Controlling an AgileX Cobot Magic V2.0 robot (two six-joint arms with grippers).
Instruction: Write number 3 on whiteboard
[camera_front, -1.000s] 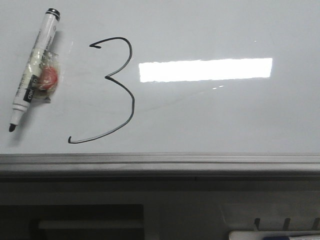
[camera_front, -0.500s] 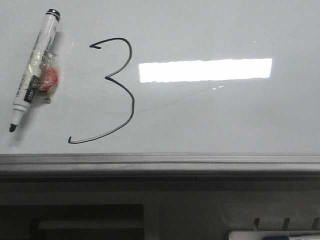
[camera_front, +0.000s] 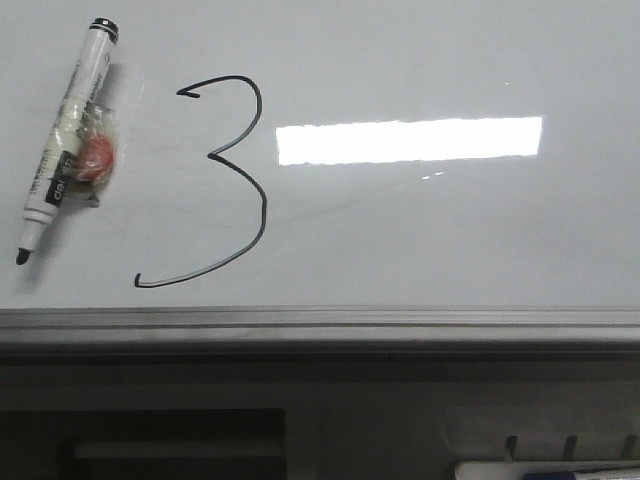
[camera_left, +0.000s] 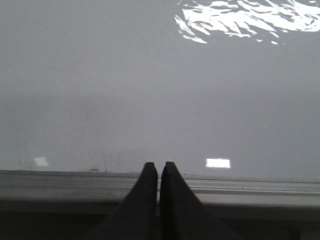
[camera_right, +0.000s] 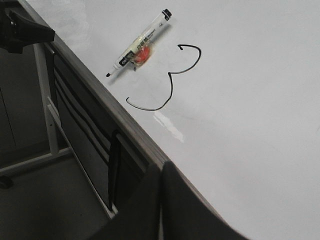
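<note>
A thin black number 3 (camera_front: 225, 180) is drawn on the pale glossy whiteboard (camera_front: 430, 240), left of a bright rectangular reflection. The number 3 (camera_right: 167, 77) also shows in the right wrist view. An uncapped white marker (camera_front: 62, 140) with a red blob taped to it lies flat on the board, left of the digit, tip toward the front edge; the marker (camera_right: 140, 42) lies free of both grippers. My left gripper (camera_left: 159, 166) is shut and empty over the board's front edge strip. My right gripper (camera_right: 161, 167) is shut and empty at that edge, well away from the digit.
The board's grey metal edge strip (camera_front: 320, 325) runs across the front, with a dark frame and drawer-like recess (camera_front: 170, 445) below it. A white object (camera_front: 545, 470) lies in the low right corner. A metal leg and floor (camera_right: 45, 115) show beside the board.
</note>
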